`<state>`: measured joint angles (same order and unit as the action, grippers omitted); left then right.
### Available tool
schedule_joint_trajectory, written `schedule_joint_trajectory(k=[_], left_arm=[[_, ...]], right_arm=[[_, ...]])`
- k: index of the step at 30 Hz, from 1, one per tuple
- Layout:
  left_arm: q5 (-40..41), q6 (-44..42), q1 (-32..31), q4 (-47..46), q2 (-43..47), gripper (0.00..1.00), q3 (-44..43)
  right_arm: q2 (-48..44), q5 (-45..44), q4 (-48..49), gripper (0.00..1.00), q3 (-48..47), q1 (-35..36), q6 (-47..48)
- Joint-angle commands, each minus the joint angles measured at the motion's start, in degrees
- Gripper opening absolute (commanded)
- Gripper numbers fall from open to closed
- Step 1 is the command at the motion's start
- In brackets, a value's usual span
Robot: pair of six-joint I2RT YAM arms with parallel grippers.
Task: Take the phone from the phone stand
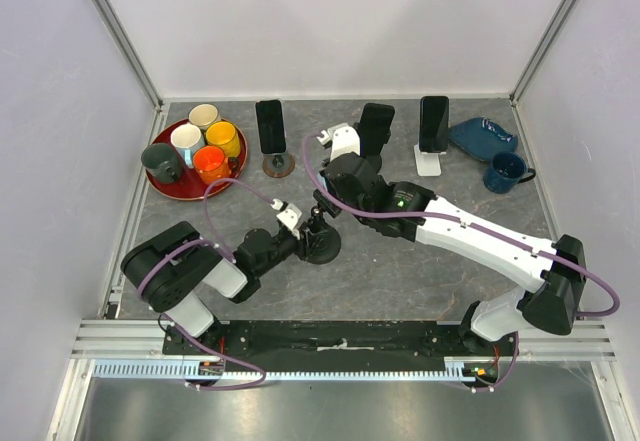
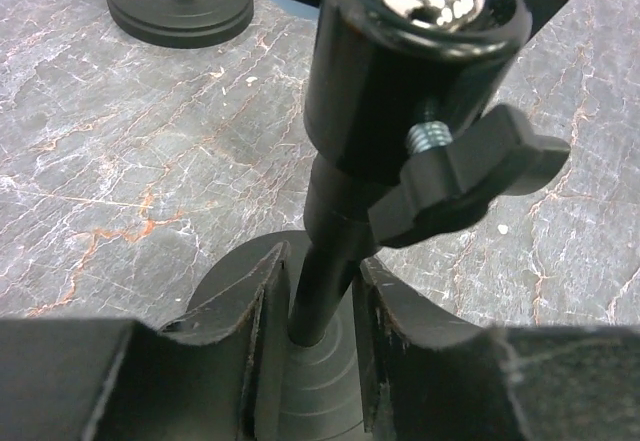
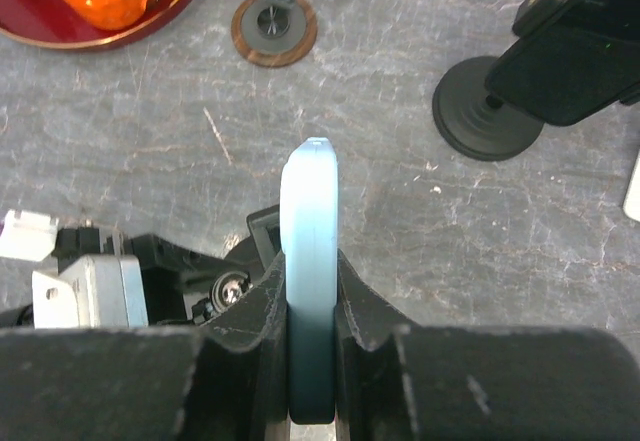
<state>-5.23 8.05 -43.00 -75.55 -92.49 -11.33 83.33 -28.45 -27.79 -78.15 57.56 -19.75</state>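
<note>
Plainly, on the left, the left end effector (image 2: 318, 291) sits low on the phone stand (image 1: 322, 247). Its jaws are narrow around the thin black post (image 2: 330, 211) just above the round base, and as far as I can judge it pins the stand to the table (image 1: 400, 261). Just right of it, the right end effector (image 3: 310, 281) is closed on the phone (image 3: 308, 196), pinching its two flat faces with one pale rounded edge standing up between the fingers. The phone is over the head of the stand, but the arm hides it from above, so I cannot tell whether it is clear of the cradle. I judge the phone a thin, stiff slab, fairly light, with smooth faces that could slip and glass that would not take a knock. A firm grip across the faces, well down from the edge, suits it. The stand looks top-heavy on its slim post with a tightening knob (image 2: 470, 166), so it could tip if the phone drags. Around them, from the left, are a red tray (image 1: 165, 189) of cups (image 1: 210, 164) and a second phone (image 1: 270, 124) on a wooden stand (image 1: 278, 166). Next comes a third phone (image 1: 377, 126) on a rear stand (image 3: 490, 116), then a fourth phone (image 1: 434, 121) on a white stand (image 1: 428, 161), a blue cloth item and a blue mug (image 1: 505, 171). The rear stand is nearest and the likeliest to be bumped; the rest lie well apart.
</note>
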Motion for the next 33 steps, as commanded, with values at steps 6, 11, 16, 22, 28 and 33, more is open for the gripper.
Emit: schedule_joint_trajectory(k=[6,11,16,22,28,33], left_arm=[[2.5,-1.0,0.2,-17.6,-0.9,0.26,-0.8],[5.5,-1.1,0.2,-17.6,-0.8,0.24,-0.1],[9.2,-1.5,0.2,-17.6,0.5,0.26,0.6],[8.4,-1.7,0.2,-17.2,0.6,0.32,0.4],[11.1,-3.3,0.2,-14.8,1.6,0.31,0.4],[12.1,-4.5,0.2,-10.7,4.2,0.43,0.1]], right_arm=[[-1.4,-10.7,12.0,0.0,-2.3,-1.0,4.6],[-2.8,-12.3,4.1,0.0,-5.8,-3.9,5.7],[-3.3,-11.7,-11.9,0.0,-7.3,-8.3,4.8],[-6.6,-11.5,-23.0,0.0,-0.1,-15.8,3.5],[-5.6,-12.7,-28.4,0.0,5.8,-22.2,2.5],[-1.4,-15.0,-30.0,0.0,6.3,-23.4,2.7]])
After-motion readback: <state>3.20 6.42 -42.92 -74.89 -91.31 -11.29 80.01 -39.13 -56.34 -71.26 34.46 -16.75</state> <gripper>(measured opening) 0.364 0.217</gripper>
